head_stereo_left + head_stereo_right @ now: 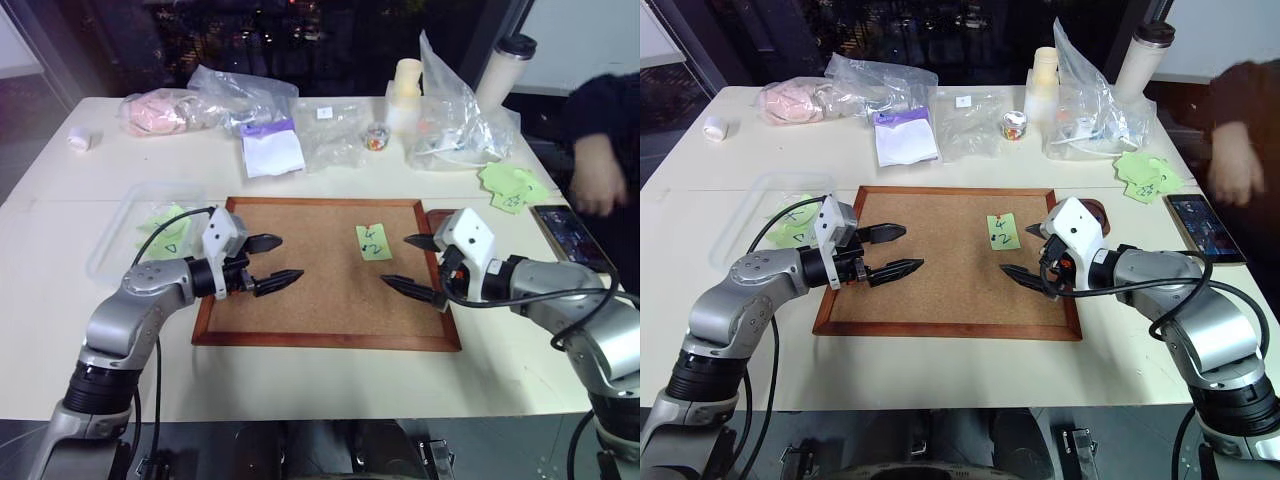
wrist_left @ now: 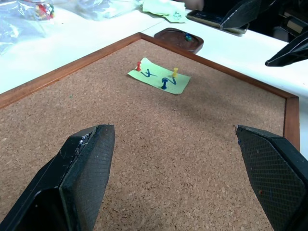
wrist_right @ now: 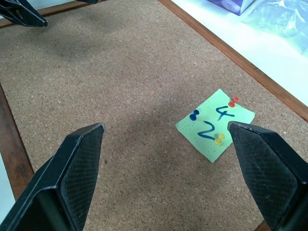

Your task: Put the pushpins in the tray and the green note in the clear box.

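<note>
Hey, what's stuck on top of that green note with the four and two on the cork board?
Three pushpins stand in the green note: a red pushpin, a blue pushpin and a yellow pushpin. The cork board beneath it is mostly bare.

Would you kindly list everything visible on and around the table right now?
cork board: one, brown, wood-framed, table centre
green note: one, light green, marked 4 and 2, pinned on the board
pushpins: three, red, blue, yellow, stuck in the note
tray: one, reddish-brown, off the board's far right corner
clear box: one, transparent, left of the board, holding green notes
loose green notes: a heap, right side
phone: one, black, right edge
plastic bags: several, clear, far side
person's hand: one, right edge
left gripper: fingers open, over the board
right gripper: fingers open, over the board
</note>
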You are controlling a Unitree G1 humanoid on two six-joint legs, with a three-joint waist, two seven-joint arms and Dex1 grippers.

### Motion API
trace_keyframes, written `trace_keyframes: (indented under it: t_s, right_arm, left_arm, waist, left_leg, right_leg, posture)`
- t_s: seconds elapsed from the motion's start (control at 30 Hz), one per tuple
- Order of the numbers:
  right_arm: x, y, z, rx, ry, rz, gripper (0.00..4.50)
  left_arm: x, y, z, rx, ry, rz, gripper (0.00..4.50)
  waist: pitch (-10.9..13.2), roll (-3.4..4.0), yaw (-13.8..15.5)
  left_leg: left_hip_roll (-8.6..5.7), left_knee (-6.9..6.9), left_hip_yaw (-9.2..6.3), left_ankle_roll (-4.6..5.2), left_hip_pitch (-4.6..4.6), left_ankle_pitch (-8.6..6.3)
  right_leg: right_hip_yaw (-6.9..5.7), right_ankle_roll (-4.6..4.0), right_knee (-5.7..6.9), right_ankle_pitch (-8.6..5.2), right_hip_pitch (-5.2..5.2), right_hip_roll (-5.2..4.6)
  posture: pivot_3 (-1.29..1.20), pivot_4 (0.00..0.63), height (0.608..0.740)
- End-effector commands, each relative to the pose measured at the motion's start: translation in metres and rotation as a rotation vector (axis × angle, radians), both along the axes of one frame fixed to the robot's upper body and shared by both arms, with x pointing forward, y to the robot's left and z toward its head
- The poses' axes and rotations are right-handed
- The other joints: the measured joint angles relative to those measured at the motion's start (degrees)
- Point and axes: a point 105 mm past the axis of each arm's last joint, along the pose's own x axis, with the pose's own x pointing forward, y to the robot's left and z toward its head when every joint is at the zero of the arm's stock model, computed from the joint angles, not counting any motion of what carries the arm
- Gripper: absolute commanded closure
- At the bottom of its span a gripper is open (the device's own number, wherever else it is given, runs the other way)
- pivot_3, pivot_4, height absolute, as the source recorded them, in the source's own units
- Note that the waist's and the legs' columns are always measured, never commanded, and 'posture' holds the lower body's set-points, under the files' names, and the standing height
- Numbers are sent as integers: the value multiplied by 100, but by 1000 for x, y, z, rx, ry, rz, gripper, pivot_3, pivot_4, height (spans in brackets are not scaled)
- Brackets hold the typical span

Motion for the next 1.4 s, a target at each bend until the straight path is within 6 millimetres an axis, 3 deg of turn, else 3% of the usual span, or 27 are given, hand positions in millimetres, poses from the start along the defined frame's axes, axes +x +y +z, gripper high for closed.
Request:
trace_keyframes:
  t_s: [0.03,1.03,1.07,1.1,1.33,1.4]
  right_arm:
    - [2,0,8,-5,-40,7,225]
    - [3,-1,7,-5,-39,-4,225]
    - [3,-1,7,-5,-39,-4,225]
    - [3,0,7,-4,-39,-4,225]
    - [30,-5,5,21,-53,-120,225]
    - [39,-4,6,32,-49,-153,225]
  left_arm:
    - [-1,0,14,-19,-54,-11,107]
    - [5,-12,8,15,-78,-10,107]
    - [5,-12,8,15,-80,-7,611]
    - [7,-13,7,21,-83,-4,818]
    - [13,-41,-10,43,-82,-19,4377]
    - [16,-46,-20,51,-67,-2,4452]
  waist:
    - [0,0,0]
    - [0,0,2]
    - [0,0,2]
    - [0,0,1]
    - [-1,0,1]
    - [-1,0,-5]
  left_leg:
    - [0,0,0,0,0,0]
    - [-1,1,0,0,0,0]
    - [-1,1,0,0,0,0]
    - [-1,1,0,0,0,0]
    - [-6,6,2,0,2,0]
    - [-7,6,2,0,2,0]
  right_leg:
    - [0,0,0,0,0,0]
    - [0,0,2,0,0,0]
    - [0,0,3,0,0,0]
    - [0,0,3,0,0,0]
    - [1,0,8,0,0,-1]
    - [2,0,9,0,-1,0]
  posture:
    - [0,150,740]
    - [0,150,740]
    - [0,150,740]
    - [0,150,740]
    - [0,150,740]
    - [0,150,740]
